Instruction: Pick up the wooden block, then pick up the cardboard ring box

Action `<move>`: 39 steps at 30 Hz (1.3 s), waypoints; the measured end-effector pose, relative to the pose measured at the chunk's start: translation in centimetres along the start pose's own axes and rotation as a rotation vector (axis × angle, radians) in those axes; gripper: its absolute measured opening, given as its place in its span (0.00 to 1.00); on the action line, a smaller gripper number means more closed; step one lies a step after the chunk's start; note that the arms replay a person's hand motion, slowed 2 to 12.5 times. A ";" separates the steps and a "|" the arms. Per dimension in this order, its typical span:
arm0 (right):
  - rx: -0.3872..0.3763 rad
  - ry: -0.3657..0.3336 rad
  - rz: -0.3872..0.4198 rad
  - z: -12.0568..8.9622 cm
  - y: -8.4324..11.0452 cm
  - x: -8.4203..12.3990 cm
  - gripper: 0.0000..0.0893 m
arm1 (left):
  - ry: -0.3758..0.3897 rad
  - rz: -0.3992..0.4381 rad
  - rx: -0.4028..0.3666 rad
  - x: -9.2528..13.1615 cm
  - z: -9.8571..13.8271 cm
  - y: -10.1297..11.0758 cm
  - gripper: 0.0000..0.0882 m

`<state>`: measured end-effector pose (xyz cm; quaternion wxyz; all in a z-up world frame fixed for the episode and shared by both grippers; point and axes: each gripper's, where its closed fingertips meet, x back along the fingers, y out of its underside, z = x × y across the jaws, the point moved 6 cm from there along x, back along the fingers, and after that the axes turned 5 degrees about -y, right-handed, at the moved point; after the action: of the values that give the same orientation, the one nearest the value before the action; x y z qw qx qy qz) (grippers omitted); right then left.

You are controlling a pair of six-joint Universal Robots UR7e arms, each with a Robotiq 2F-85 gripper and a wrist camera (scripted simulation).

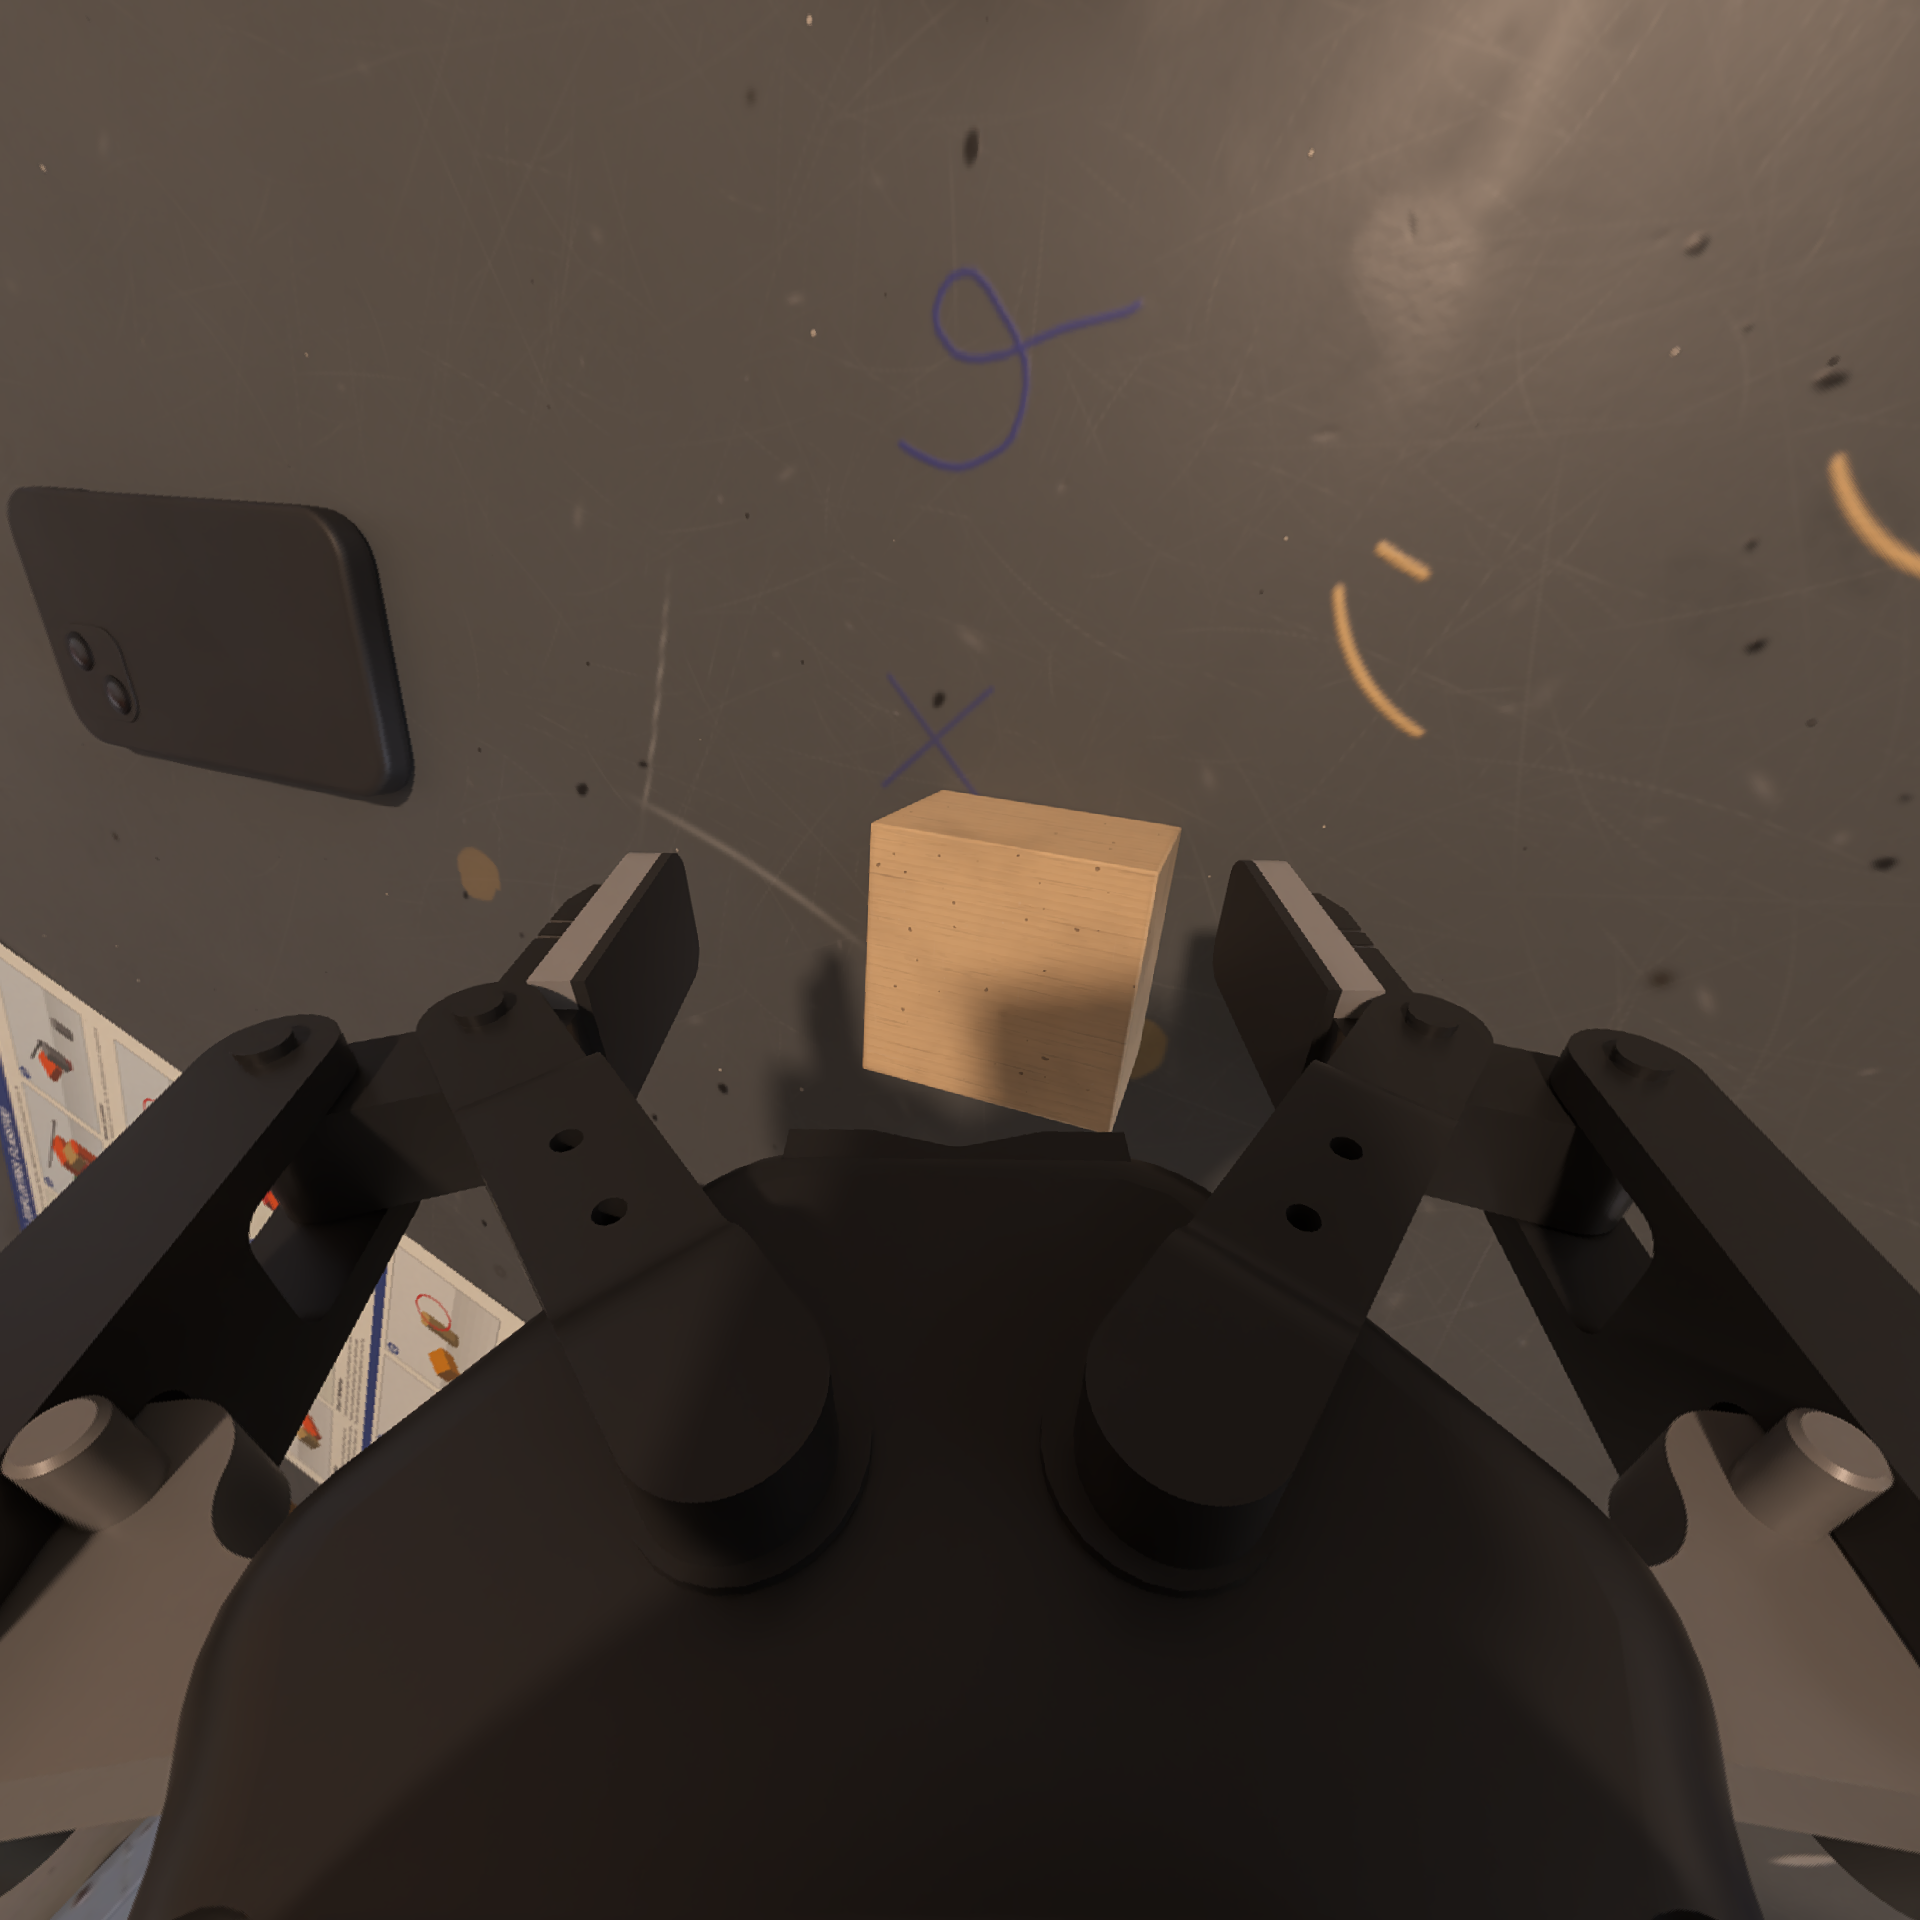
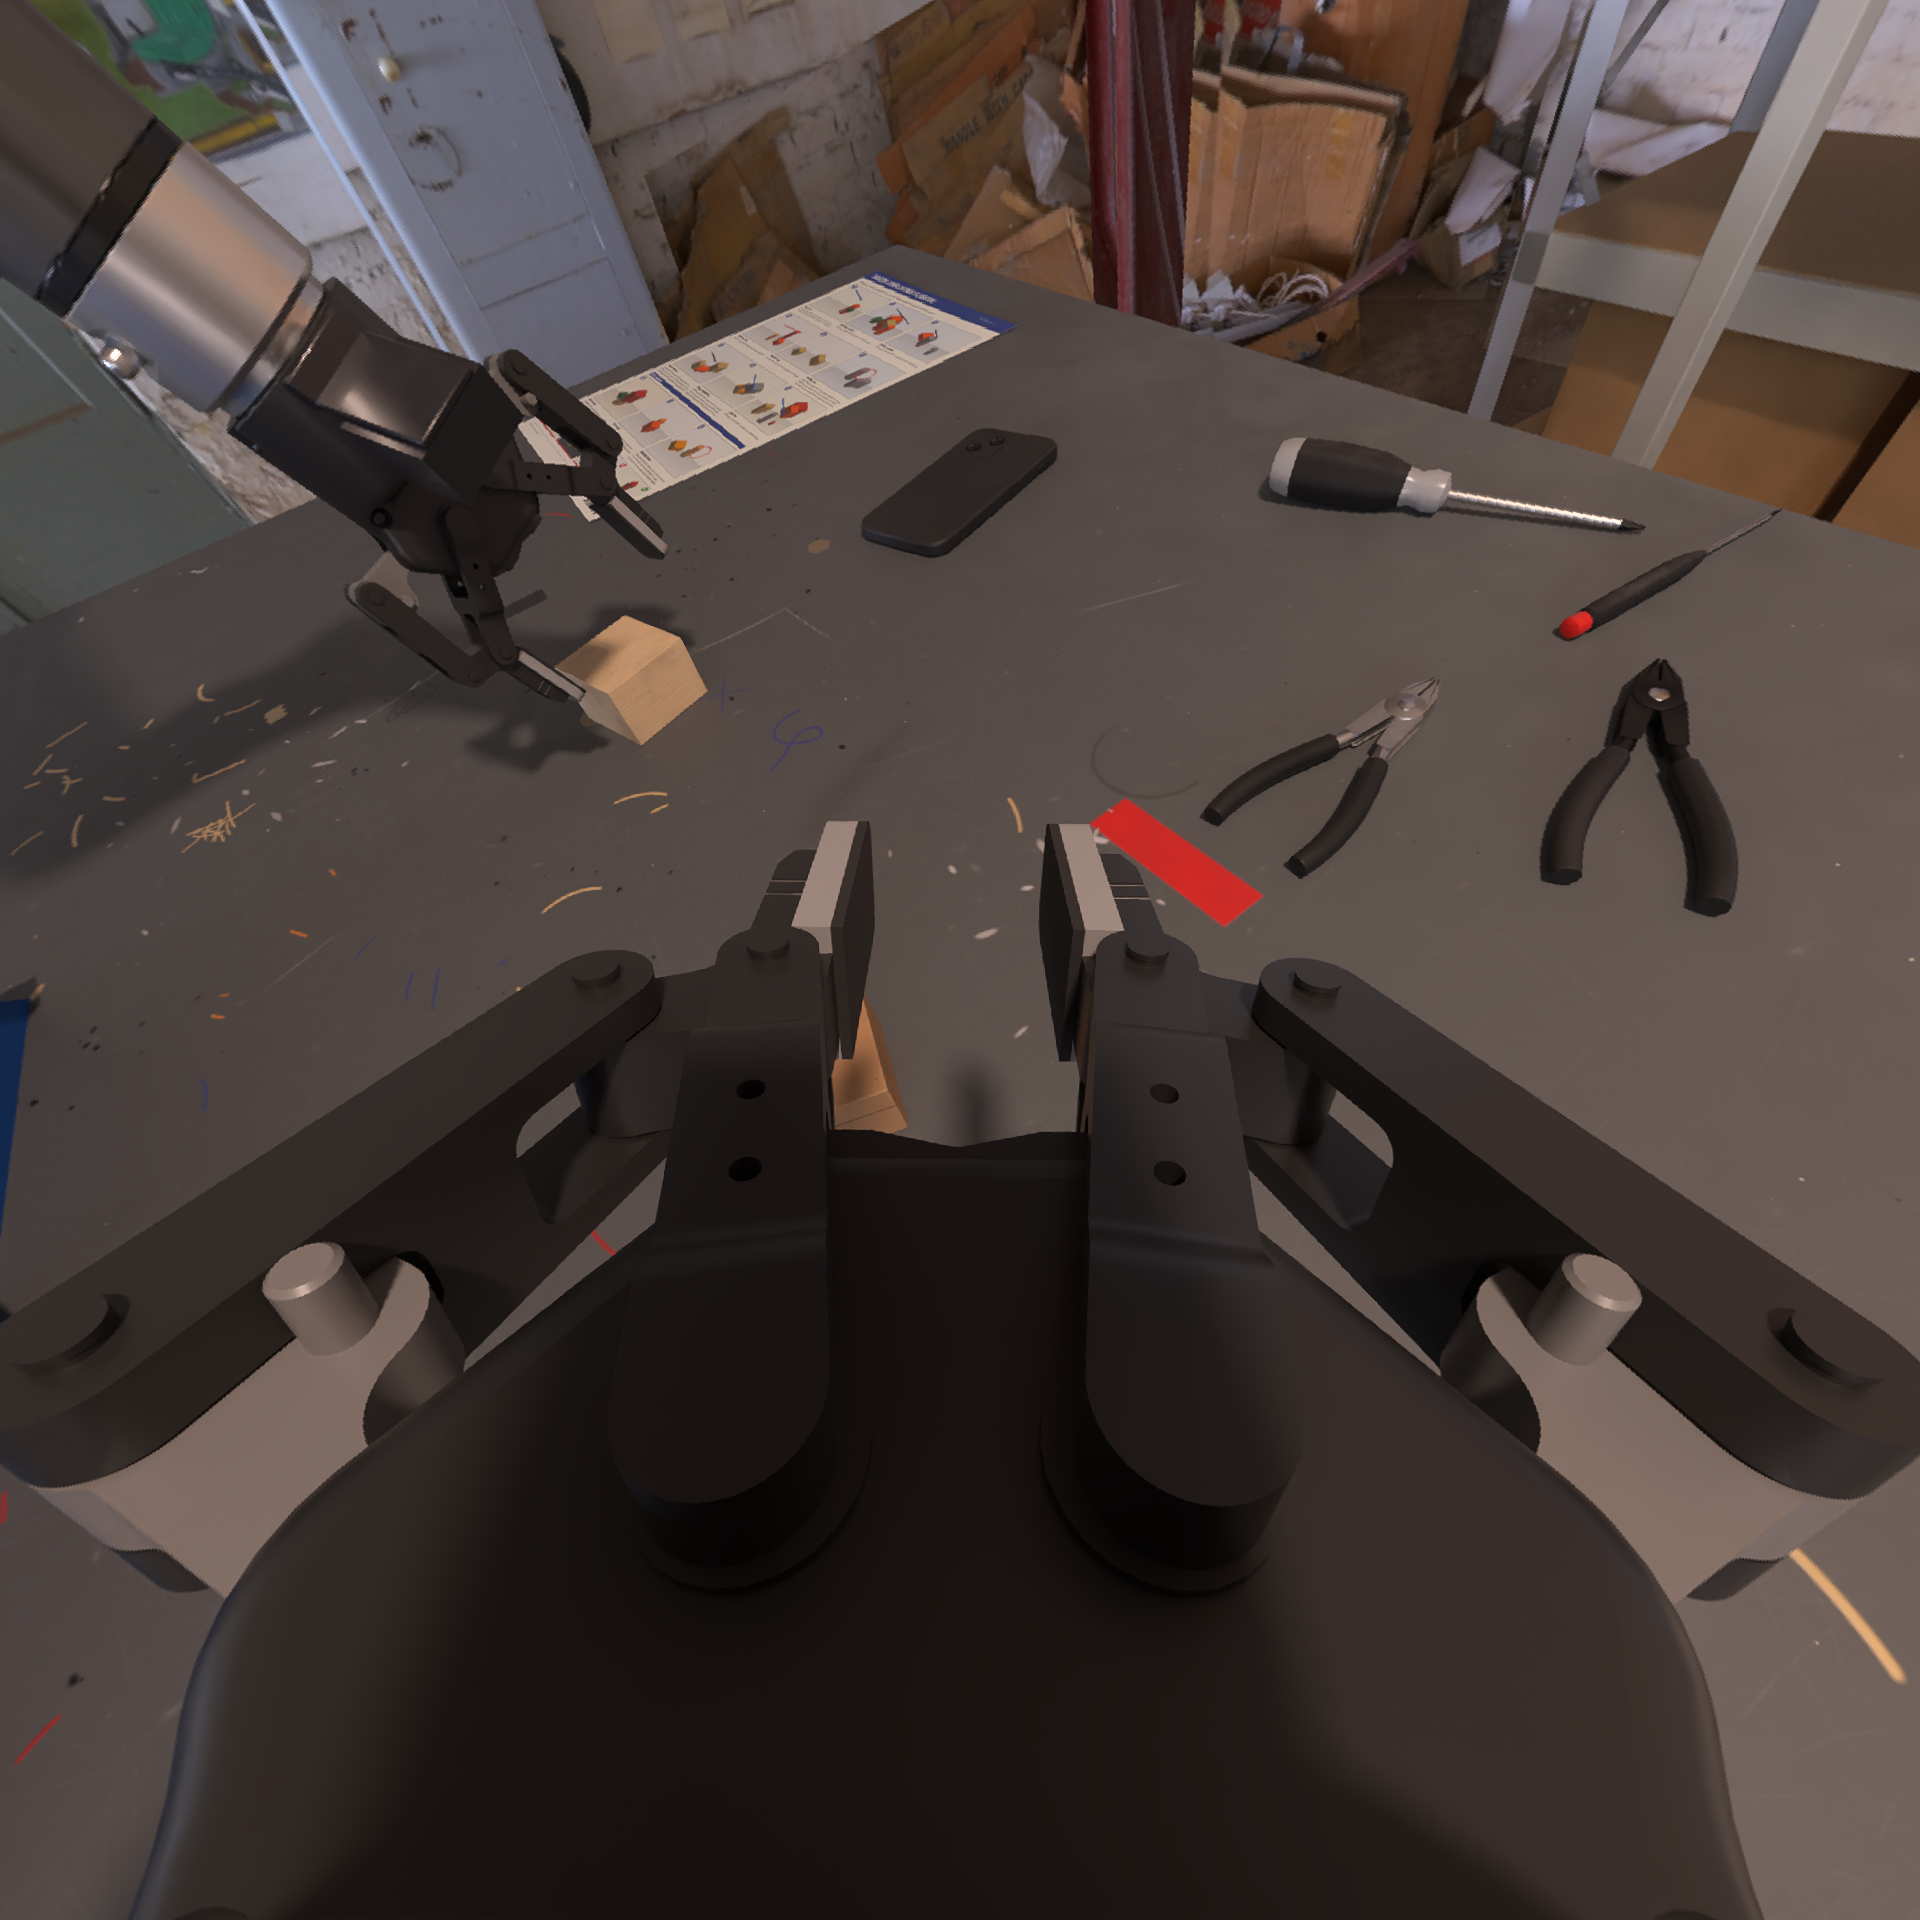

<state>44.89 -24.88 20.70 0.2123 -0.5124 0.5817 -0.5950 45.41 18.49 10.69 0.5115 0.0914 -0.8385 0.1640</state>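
The wooden block (image 1: 1013, 956) is a pale cube standing on the dark table between the spread fingers of my left gripper (image 1: 958, 871), which is open; neither pad touches it in the left wrist view. In the right wrist view the block (image 2: 649, 675) lies at the far left with the left gripper (image 2: 608, 613) straddling it, the lower finger right at its near corner. My right gripper (image 2: 956, 836) hovers over the table with its fingers partly apart and nothing between them. A tan cardboard piece (image 2: 871, 1086), likely the ring box, shows below, mostly hidden by the left finger.
A black phone (image 2: 961, 488) and a printed sheet (image 2: 790, 374) lie beyond the block. A screwdriver (image 2: 1434, 483), a thin red-capped driver (image 2: 1652, 582), two pliers (image 2: 1340, 769) (image 2: 1652, 790) and a red strip (image 2: 1174, 857) lie to the right.
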 end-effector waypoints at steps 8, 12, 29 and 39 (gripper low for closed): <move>-0.020 -0.007 0.003 0.3 0.3 0.1 0.37 | 0.018 -0.048 -0.022 -0.6 0.4 0.4 0.97; -0.031 -0.017 0.005 0.4 0.3 0.1 0.43 | 0.034 -0.069 -0.032 -0.8 0.6 0.7 0.97; -0.044 -0.043 -0.020 0.4 0.8 -0.6 0.53 | 0.039 -0.156 -0.065 -1.9 0.9 1.3 0.89; -0.048 -0.092 -0.106 0.1 2.1 -2.3 0.58 | 0.057 -0.202 -0.071 -2.6 1.2 1.5 0.81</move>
<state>45.18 -23.43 17.96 0.1947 -0.5741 0.5575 -0.5672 45.17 19.41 7.59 0.5522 0.1526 -0.8153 0.0841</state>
